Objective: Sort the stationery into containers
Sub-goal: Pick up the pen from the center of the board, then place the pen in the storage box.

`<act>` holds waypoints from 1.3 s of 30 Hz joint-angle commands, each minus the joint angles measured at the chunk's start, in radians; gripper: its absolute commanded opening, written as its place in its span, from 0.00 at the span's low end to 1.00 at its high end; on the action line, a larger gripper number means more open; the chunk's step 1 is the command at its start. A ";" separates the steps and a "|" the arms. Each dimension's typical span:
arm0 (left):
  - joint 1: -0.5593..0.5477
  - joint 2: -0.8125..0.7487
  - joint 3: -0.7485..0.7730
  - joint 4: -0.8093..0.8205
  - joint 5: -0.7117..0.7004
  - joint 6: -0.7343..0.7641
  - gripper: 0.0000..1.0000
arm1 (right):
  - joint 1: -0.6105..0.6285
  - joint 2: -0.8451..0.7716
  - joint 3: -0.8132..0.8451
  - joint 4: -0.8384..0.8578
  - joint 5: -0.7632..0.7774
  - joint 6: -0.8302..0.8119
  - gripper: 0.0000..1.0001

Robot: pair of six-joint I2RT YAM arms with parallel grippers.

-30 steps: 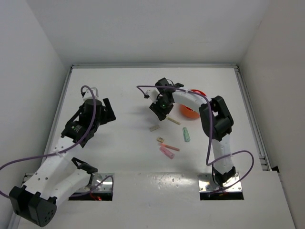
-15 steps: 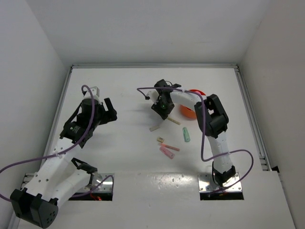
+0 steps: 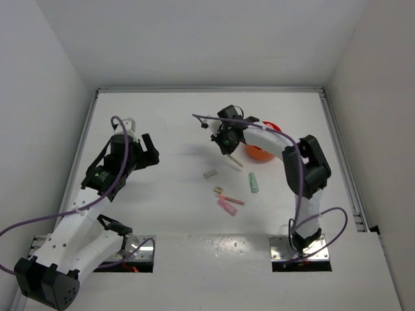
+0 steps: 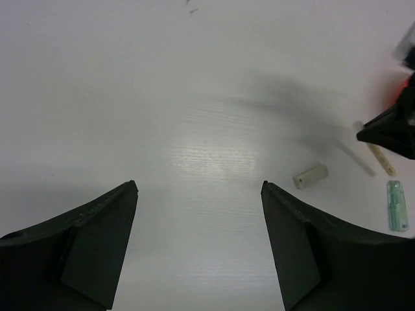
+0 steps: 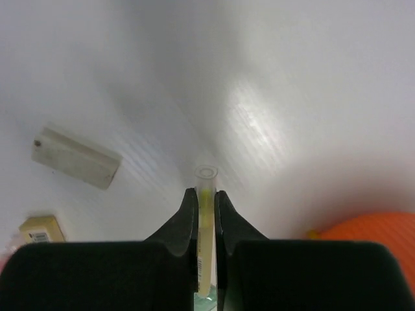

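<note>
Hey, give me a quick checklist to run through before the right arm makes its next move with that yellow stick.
1. Grip: the right gripper is shut on the yellow stick, which sits centred between the fingers. Ok.
2. Stick lifted clear of the surface: cannot tell.
3. Target in reach: the orange bowl sits right beside the gripper, partly hidden by the arm. Ok.
4. Free compartment in the bowl: inside hidden. Cannot tell.
5. Other arm clear: the left gripper is open and well off to the side. Ok.
6. Nearby items: the pale block lies apart from the stick. Ok.
</note>
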 commanded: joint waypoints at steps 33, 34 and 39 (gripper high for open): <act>0.012 0.011 0.001 0.039 0.036 0.020 0.83 | -0.066 -0.470 -0.610 1.352 0.502 -0.008 0.00; 0.012 0.011 0.001 0.039 0.036 0.020 0.83 | -0.075 -0.470 -0.601 1.335 0.502 0.007 0.00; 0.012 0.011 0.001 0.039 0.036 0.020 0.83 | -0.085 -0.440 -0.588 1.286 0.484 0.069 0.00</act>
